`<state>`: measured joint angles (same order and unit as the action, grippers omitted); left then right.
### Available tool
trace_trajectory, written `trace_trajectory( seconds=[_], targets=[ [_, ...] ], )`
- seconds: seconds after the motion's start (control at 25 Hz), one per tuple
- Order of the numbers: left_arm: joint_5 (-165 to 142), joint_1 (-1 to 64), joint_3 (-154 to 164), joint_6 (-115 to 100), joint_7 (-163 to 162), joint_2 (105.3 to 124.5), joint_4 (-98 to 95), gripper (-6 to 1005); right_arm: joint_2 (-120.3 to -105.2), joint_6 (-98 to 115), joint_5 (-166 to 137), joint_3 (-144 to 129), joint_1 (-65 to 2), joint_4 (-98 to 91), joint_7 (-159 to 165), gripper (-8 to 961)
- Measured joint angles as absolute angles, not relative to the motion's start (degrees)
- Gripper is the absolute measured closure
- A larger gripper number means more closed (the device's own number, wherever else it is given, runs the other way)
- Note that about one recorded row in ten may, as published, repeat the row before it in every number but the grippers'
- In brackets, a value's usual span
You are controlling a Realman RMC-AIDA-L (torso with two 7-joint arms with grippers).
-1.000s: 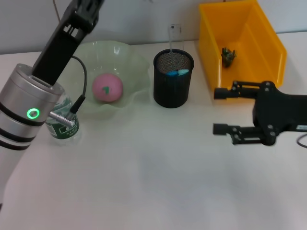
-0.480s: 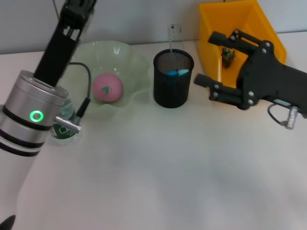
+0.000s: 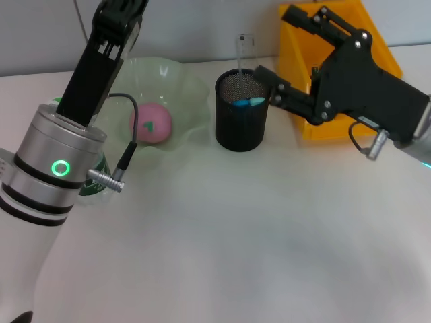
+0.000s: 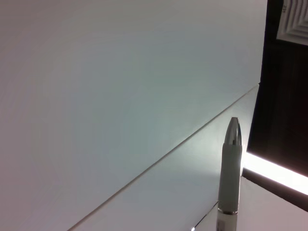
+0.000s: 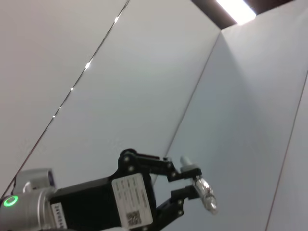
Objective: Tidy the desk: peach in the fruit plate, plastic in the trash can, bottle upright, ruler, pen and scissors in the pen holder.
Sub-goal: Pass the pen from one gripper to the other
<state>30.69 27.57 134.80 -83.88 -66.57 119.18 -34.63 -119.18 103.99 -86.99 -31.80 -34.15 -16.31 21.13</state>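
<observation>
In the right wrist view, my left gripper is raised high and shut on a white pen with a silver tip; that pen also shows in the left wrist view. My right gripper hangs open just right of the black mesh pen holder, in front of the yellow trash can. A clear ruler stands in the holder, with something blue inside. The pink peach lies in the pale green fruit plate. The bottle is mostly hidden behind my left arm. The plastic is hidden.
My left arm fills the left foreground, rising from the table's left side past the plate and out of the top of the head view. A wall runs behind the plate and holder.
My right arm has risen higher in front of the trash can and swung back and left to the pen holder. The left forearm shifted slightly right.
</observation>
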Motion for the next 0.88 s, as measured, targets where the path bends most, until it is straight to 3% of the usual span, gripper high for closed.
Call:
trace_trajectory(
  seconds=[0.88],
  targets=[
    [32.4,27.4,136.2,-82.6,-66.2,119.18,-35.6,826,-119.57,103.1,-85.9,-31.7,-39.5,-12.2,14.5,306]
  ],
)
